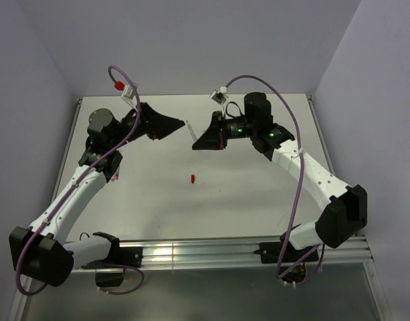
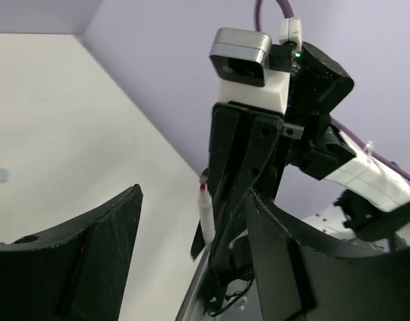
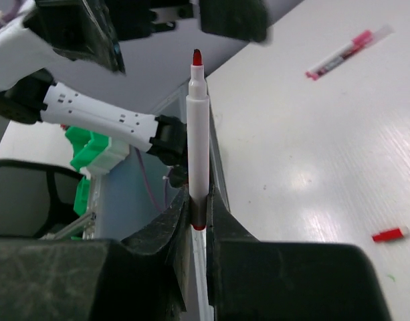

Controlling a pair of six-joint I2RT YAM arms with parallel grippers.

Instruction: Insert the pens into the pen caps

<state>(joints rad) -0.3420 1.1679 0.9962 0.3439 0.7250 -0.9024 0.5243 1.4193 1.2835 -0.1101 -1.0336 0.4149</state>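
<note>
Pen [image 3: 197, 127] was clamped by its tail in the right gripper [image 3: 198, 200], clear of the table [image 1: 258, 200], its long axis aimed bare tip first at the left gripper [image 1: 172, 125], seen parted and empty; a red cap [image 1: 192, 178] was seen on the table below, between both.

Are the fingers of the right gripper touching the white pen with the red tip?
Touching. The right wrist view shows the right gripper shut on the white pen, one finger pressed against each side of its lower barrel.
</note>
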